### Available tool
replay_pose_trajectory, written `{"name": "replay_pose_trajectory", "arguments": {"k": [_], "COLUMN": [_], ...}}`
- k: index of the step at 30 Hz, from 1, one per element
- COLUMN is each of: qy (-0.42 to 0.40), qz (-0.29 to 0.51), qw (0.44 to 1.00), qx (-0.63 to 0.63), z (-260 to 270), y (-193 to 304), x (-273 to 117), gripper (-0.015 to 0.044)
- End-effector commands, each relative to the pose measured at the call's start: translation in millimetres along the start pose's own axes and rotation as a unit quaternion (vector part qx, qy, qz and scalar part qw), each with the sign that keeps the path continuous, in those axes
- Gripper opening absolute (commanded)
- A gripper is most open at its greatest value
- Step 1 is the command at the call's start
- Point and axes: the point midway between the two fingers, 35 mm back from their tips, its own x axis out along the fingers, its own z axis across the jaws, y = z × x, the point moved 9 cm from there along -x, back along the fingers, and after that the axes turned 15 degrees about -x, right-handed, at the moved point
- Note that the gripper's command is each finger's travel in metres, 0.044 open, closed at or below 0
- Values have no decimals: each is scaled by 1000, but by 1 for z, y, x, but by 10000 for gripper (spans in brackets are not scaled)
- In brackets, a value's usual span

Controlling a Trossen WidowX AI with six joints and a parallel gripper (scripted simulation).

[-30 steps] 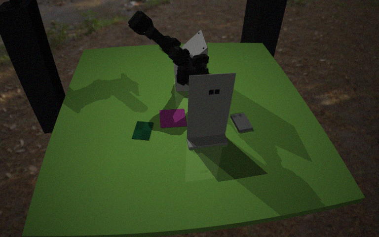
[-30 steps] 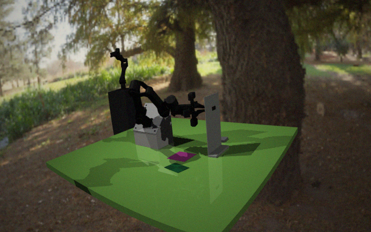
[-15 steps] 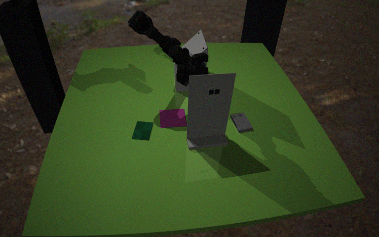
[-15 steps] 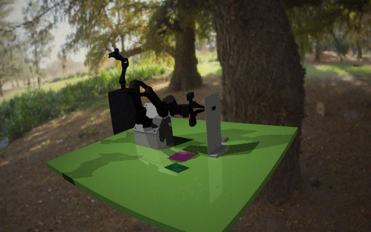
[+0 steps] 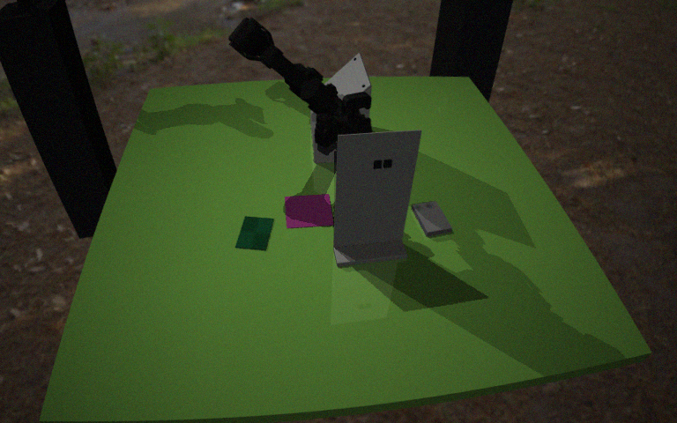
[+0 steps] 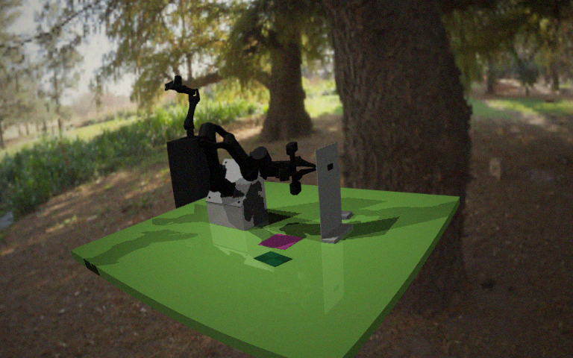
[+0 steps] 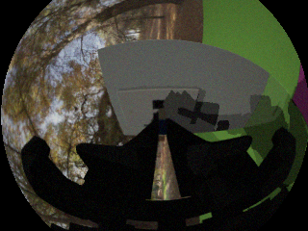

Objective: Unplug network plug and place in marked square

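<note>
The network plug sits at the upright panel's arm-facing side, high up near the socket, though whether it is seated in the socket cannot be told. The gripper is at that face of the panel, fingers apart and not holding the plug. Beside the panel's foot lies the magenta square, then a dark green square beyond; a grey slab lies at the panel's other side, all on the green table.
</note>
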Motion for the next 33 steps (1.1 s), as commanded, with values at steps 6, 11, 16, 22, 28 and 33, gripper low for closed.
{"name": "replay_pose_trajectory", "arguments": {"k": [6, 11, 16, 22, 28, 33], "qy": [2, 2, 2, 2, 2, 2], "qz": [0, 0, 0, 0, 0, 0], "qw": [1000, 1000, 1000, 1000, 1000, 1000], "qx": [2, 2, 2, 2, 2, 2], "z": [0, 0, 1, 1, 1, 1], "y": [2, 3, 4, 5, 6, 7], "x": [-6, -9, -12, -16, -19, -22], "gripper": [0, 0, 0, 0, 0, 0]}}
